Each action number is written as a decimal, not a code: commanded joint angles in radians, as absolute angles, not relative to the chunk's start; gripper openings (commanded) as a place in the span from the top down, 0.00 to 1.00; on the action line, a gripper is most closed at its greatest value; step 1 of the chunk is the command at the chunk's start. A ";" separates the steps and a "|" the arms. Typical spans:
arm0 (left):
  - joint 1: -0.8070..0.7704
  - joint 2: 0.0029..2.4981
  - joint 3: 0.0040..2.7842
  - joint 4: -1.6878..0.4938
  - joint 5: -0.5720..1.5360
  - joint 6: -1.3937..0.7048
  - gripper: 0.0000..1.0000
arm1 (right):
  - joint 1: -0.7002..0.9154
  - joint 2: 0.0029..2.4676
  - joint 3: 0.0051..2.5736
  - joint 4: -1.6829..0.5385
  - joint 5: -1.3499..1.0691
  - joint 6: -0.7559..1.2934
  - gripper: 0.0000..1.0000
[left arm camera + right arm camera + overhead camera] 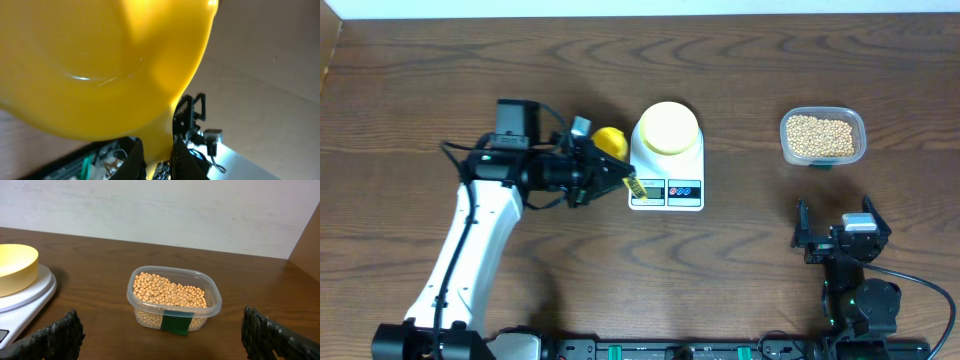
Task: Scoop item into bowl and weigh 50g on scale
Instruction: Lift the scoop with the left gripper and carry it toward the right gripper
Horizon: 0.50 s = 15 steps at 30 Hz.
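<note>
The pale-yellow bowl (668,128) stands on the white scale (667,190) at mid-table; both also show at the left edge of the right wrist view, the bowl (15,265) on the scale (25,297). The beans (820,133) fill a clear container (822,137) at the right, seen close as beans (167,291). My left gripper (620,178) is shut on the handle of a bright yellow scoop (610,140), just left of the scale. The scoop (100,65) fills the left wrist view, its handle pinched in the left gripper (159,160). My right gripper (162,335) stands open in front of the container, holding nothing.
The container (172,300) carries a green tape strip on its near wall. The right arm's base (860,300) sits at the table's front right. A pale wall rises behind the table's far edge.
</note>
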<state>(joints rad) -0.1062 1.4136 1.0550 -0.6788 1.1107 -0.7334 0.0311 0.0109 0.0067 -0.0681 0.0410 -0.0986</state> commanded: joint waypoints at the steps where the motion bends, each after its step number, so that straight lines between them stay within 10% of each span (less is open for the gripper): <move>1: -0.159 1.404 1.047 -0.651 1.152 -0.826 0.91 | 0.036 0.006 0.005 -0.072 0.046 -0.091 0.01; 15: -0.350 1.404 1.047 -0.282 1.148 -1.077 0.91 | 0.036 0.006 0.006 -0.072 0.023 -0.091 0.01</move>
<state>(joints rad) -0.3225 1.4136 1.0531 -0.3325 1.1320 -0.9848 0.0311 0.0109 0.0067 -0.0685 0.0341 -0.0982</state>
